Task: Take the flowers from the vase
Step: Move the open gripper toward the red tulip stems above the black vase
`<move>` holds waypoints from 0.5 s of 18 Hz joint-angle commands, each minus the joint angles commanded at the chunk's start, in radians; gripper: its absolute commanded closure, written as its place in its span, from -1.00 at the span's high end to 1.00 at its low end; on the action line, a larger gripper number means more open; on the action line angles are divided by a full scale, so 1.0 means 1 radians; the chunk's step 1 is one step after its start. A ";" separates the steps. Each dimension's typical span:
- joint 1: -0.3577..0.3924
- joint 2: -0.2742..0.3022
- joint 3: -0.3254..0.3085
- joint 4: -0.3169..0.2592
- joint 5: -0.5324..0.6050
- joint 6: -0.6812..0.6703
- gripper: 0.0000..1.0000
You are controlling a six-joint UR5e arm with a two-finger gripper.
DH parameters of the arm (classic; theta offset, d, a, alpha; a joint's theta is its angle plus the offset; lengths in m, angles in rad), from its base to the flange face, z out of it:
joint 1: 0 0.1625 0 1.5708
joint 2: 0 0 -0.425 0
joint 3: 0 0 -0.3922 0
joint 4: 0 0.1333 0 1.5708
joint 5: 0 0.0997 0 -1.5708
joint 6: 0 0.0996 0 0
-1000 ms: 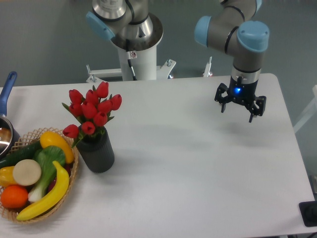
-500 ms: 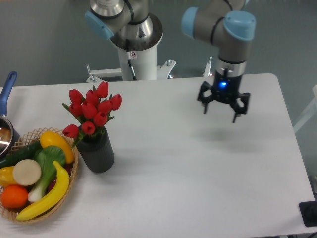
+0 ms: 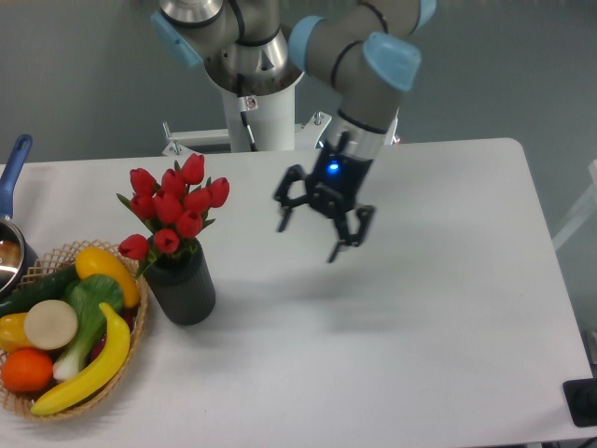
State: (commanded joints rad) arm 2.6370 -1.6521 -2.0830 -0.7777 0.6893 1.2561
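We see tool (image 3: 308,239) spread, empty, tilted above bench (image 3: 420,308), right of red tulips (image 3: 173,203) standing in dark vase (image 3: 183,286).

Red flowers (image 3: 173,207) with green leaves, dark grey vase (image 3: 184,289), white table (image 3: 420,317), tan basket (image 3: 56,254).

White bench (image 3: 438,327) with rounded far-right corner; grey-teal wall (image 3: 84,75) behind the far edge; even, soft light.
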 joint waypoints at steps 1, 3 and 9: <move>-0.005 0.003 -0.014 0.000 -0.043 0.032 1.00; -0.008 0.005 -0.046 -0.002 -0.111 0.083 1.00; -0.069 0.028 -0.086 0.002 -0.215 0.092 1.00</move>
State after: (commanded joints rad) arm 2.5680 -1.6245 -2.1690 -0.7762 0.4742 1.3484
